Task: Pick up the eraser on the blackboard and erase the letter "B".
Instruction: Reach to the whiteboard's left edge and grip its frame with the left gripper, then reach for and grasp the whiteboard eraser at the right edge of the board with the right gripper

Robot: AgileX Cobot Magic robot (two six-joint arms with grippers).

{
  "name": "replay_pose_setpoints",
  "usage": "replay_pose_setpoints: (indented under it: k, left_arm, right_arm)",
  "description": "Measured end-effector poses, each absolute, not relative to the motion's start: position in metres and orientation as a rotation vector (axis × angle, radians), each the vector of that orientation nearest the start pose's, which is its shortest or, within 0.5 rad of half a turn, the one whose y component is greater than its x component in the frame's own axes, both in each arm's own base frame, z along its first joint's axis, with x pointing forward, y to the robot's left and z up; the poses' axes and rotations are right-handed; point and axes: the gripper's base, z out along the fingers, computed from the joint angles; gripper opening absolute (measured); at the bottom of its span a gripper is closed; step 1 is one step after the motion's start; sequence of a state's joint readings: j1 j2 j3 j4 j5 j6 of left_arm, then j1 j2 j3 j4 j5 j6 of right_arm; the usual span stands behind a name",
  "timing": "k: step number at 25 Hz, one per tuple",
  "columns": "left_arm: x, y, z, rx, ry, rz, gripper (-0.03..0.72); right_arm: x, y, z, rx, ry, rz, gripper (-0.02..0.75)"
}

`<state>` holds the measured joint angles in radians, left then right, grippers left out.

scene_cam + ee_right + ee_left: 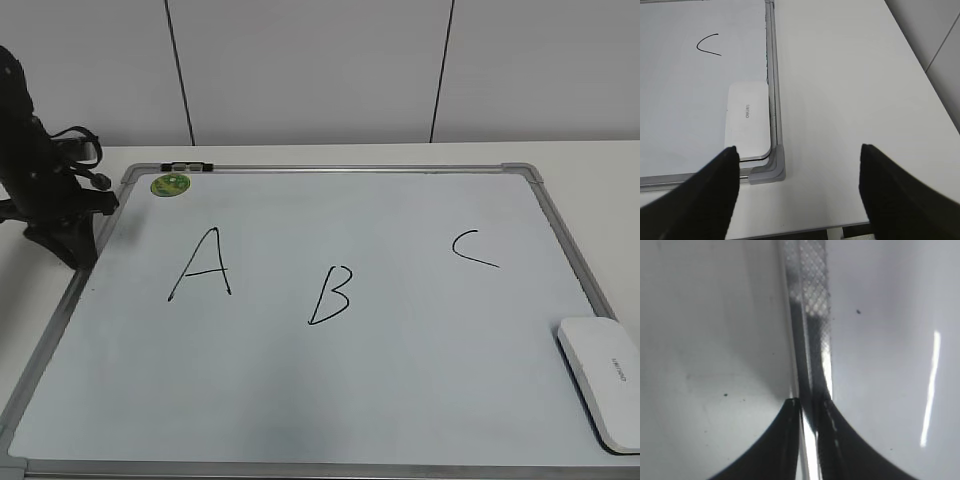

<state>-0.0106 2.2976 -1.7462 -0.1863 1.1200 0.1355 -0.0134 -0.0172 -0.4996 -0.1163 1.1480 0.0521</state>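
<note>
The right gripper (797,192) is hovering wide open above the table, the eraser (747,119) lying at its ten o'clock in the blackboard's (400,390) corner, apparently lining up for a pickup. The left gripper (809,412) is pinching the board's frame with jaws narrow, seemingly steadying it. Three letters are showing: one A (203,265), one letter "B" (332,295) untouched, one C (473,248); one eraser.

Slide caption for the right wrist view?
Open right gripper above the table, near the eraser in the blackboard corner.
</note>
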Motion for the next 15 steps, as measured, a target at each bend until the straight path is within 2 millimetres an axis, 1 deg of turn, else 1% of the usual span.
replay_pose_setpoints:
  k: [3,15]
  left_arm:
    - [0.4497,-0.0200,0.1261,0.100,3.132,-0.263,0.078]
    - [0.4497,-0.0200,0.1261,0.100,3.135,-0.264,0.075]
  right_arm:
    - [-0.0118,-0.0095,0.2706,0.082,2.109,-0.117,0.554]
    - [-0.0119,-0.0112,0.2707,0.084,2.108,-0.143,0.554]
